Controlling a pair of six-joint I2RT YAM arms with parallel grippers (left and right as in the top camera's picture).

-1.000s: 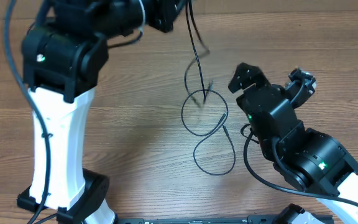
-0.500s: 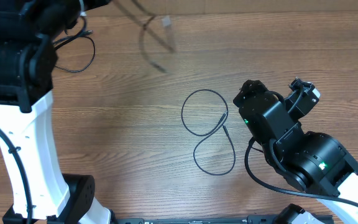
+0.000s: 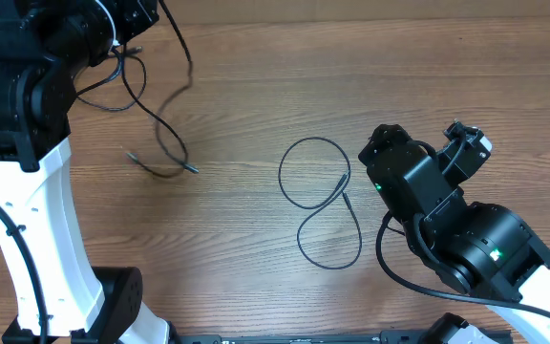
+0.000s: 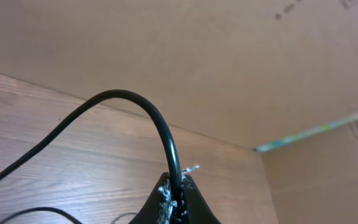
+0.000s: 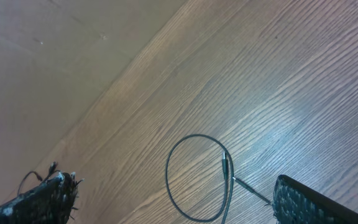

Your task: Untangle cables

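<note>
A brown wood-grain bench (image 3: 256, 86) fills the overhead view, with a plain tan wall behind it in both wrist views. The left arm (image 3: 27, 210), a tall white column with black joints, stands at the left edge and reaches to the far left corner. The right arm (image 3: 466, 239), mostly black with a white lower link, sits at the near right.

The left fingers (image 4: 166, 200) are pinched fully together on a thin black cable (image 4: 135, 102), which arches up out of the grip and curves away to the left above the bench. Overhead, this held cable hangs down from the far left corner, blurred, and trails onto the bench, where a small plug end (image 3: 190, 168) lies well left of centre.

The right fingers (image 5: 45, 199) stand spread wide with nothing between them, above the bench.

A second thin black cable (image 3: 315, 140) lies flat near the middle of the bench in a figure-eight, a round loop at the far side and a narrower loop at the near side. It sits just left of the right fingers and well apart from the held cable. Its slim plug (image 3: 343, 184) rests where the two loops cross.
</note>
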